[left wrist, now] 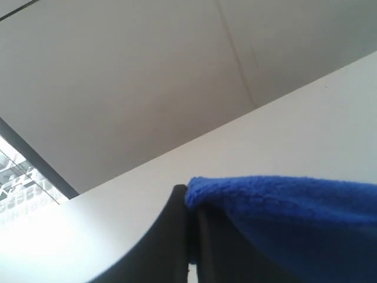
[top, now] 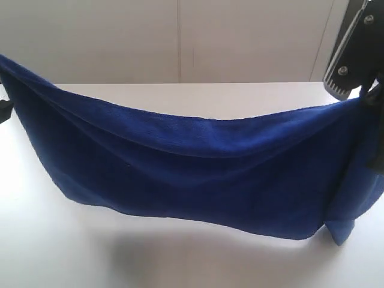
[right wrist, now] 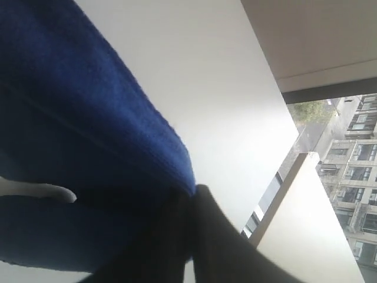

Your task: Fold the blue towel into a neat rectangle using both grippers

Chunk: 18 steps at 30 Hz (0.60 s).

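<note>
Where the pale wall (top: 180,36) met the white table (top: 180,96), the room showed as plain panels with thin vertical seams, and the tabletop was bright and glossy. In the right wrist view a window (right wrist: 344,153) looked out on pale apartment buildings and a tree. The left wrist view caught a second, washed-out window (left wrist: 17,183).

The blue towel (top: 192,174) hung above the table, stretched from left to right across nearly the whole scene, with its top edge sagging in the middle and a soft shadow under its lower edge. Whether that lower edge touched the table could not be told. The towel's left end ran out of the exterior view, and its right end drooped in a folded flap.

The left gripper (left wrist: 189,236) had its black fingers pressed together on the towel's left upper edge. In the exterior view only a dark scrap of it showed. The right gripper (right wrist: 191,236) was pinched just as tightly on the right upper edge, its arm cut off at the corner.

A small white patch (right wrist: 41,190) on the cloth was too blurred to identify as a label.
</note>
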{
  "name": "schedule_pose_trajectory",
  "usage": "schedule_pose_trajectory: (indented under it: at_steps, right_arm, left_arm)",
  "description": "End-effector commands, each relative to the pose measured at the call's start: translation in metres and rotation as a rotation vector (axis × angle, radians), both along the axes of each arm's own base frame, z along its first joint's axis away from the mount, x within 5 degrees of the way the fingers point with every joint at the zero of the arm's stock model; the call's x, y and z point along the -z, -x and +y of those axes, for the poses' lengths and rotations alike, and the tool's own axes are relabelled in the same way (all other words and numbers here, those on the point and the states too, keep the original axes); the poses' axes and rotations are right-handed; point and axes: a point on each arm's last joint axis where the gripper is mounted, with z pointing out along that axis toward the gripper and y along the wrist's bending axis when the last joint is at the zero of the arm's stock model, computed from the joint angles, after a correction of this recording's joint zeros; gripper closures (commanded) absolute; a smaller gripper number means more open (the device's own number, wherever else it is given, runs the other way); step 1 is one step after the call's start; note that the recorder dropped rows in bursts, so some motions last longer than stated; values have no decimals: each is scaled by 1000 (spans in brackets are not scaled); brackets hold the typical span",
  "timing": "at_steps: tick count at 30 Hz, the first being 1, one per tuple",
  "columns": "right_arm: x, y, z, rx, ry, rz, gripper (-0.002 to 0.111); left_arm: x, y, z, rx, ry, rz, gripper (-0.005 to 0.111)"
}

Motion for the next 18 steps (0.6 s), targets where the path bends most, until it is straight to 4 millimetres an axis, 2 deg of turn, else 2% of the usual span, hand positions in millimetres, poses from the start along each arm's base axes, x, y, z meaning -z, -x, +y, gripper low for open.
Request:
schedule_pose_trajectory:
  at_steps: [1, 7, 14, 18]
  right_arm:
    - [4, 7, -3, 2, -8, -8, 108]
    - [5, 7, -1, -8, -37, -17, 108]
    - [6, 7, 0, -6, -47, -9, 108]
    - [6, 8, 0, -5, -48, -7, 108]
  left_arm:
    - [9, 11, -2, 58, -131, -3, 107]
    - [23, 0, -20, 146, -155, 56, 107]
    - [43, -37, -45, 172, -213, 174, 107]
    - [46, -59, -55, 142, -239, 208, 107]
